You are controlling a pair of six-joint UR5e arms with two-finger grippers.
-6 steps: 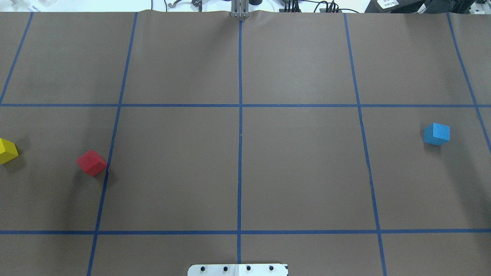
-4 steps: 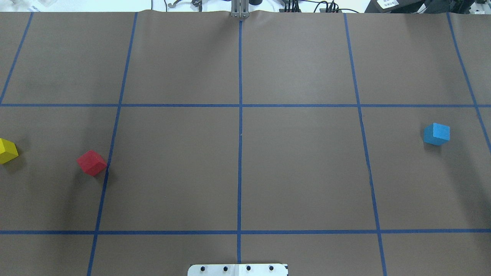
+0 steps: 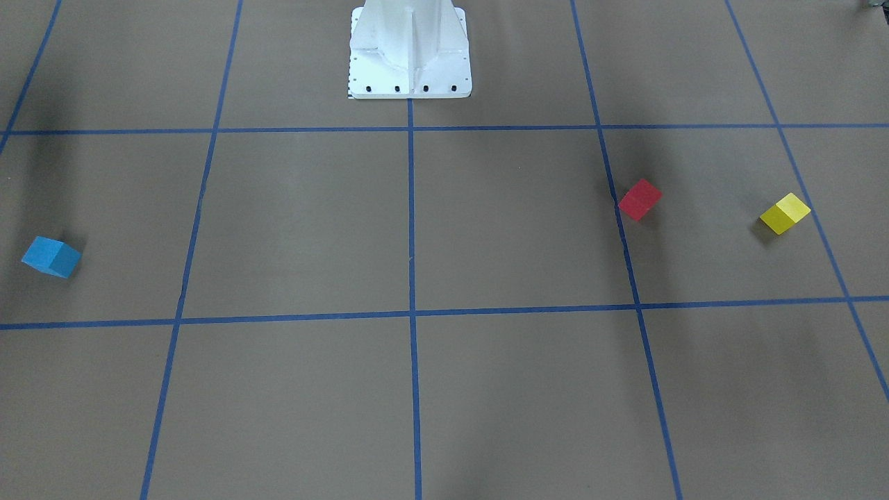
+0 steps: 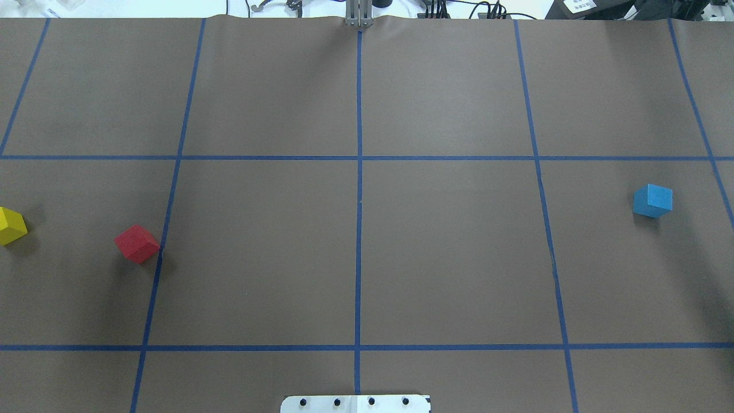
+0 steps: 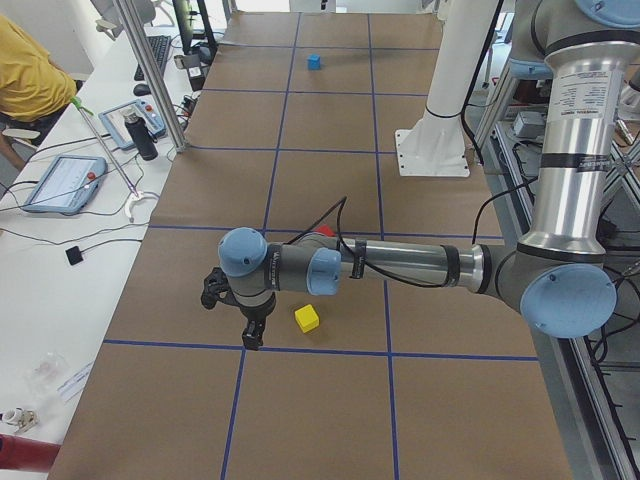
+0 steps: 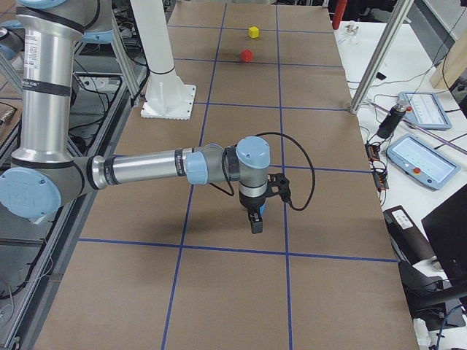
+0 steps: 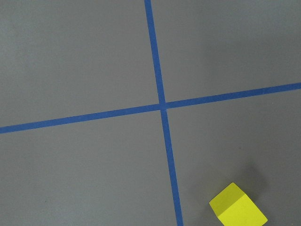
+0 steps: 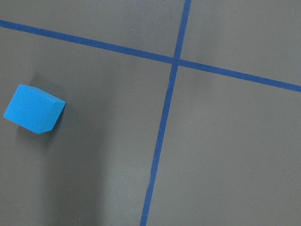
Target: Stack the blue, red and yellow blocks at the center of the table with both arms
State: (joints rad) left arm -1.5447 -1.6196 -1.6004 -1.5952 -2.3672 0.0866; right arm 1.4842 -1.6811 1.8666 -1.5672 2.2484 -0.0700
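While both grippers are open, left gripper (image 5: 248, 335) is hanging near yellow block (image 5: 307, 318), right gripper (image 6: 255, 220) above table (image 6: 328, 292); red block (image 4: 137, 244) and blue block (image 4: 652, 201) are lying well apart.

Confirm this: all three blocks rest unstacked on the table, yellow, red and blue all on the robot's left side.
No. The blue block lies on the robot's right side, as the overhead view shows. The yellow block and red block are on its left, all three unstacked.

Brown table (image 4: 459, 258) crossed by a blue tape grid (image 4: 359, 258), with a blue block (image 4: 652, 201), red block (image 4: 137, 244) and yellow block (image 4: 11, 226).
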